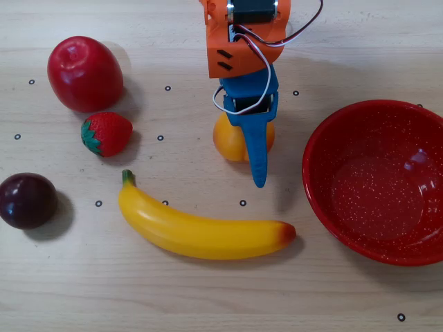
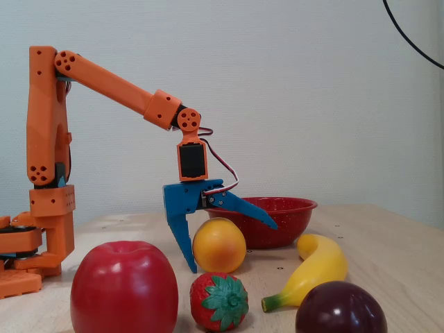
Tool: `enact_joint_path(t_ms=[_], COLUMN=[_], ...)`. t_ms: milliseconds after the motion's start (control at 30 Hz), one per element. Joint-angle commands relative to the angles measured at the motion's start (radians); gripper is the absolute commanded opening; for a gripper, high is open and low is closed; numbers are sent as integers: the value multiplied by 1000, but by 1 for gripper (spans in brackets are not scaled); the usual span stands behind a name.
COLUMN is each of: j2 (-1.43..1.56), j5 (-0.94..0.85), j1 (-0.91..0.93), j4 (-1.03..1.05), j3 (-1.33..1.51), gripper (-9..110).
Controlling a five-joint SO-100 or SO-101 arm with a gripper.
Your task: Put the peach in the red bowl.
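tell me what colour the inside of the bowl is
Glossy red with fine white speckles; the bowl shows this best in the overhead view.

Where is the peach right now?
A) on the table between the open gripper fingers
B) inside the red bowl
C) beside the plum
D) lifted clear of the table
A: in the fixed view the peach sits on the table, between the spread fingers of the gripper.

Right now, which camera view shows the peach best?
The fixed view shows the peach best: nearly its whole round side is visible, standing on the table between the fingers of the open gripper. In the overhead view, the gripper covers the middle of the peach, so only its edges show.
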Motion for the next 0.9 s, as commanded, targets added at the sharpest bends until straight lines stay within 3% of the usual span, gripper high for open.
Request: enact_joint_path(t_ms=[0,533,867], j2=[-2,2,15], j5=[29,31,41], j1=[-54,-72,-67], j4=[-52,-109,-94], j3=[12,54,54], gripper=[58,47,34])
